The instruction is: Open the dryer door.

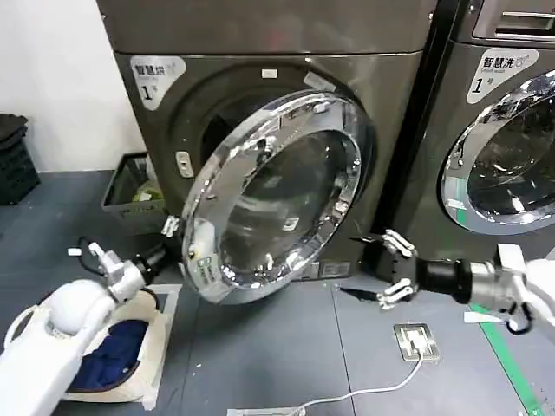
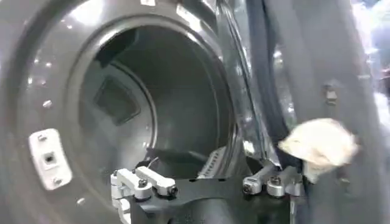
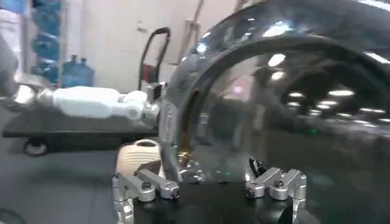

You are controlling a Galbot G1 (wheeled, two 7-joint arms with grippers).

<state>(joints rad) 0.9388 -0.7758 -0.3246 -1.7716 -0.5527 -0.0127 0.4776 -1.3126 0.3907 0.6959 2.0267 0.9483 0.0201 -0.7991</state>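
Between both tools, left tool (image 1: pixel 171 238) at rim, dryer door (image 1: pixel 277 195) ajar

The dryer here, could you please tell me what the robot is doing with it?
The robot is opening the dark grey dryer's round chrome-ringed glass door, which already stands swung partly out from the drum. The left pincer is at the door's sticker-side rim, apparently pulling it. The right pincer hovers open by the door's lower hinge side, touching nothing.

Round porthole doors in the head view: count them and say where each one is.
2. The dryer door hangs swung open on the left machine, with the left gripper at its rim. A second chrome-ringed door sits on the neighbouring machine, cut off by the frame edge.
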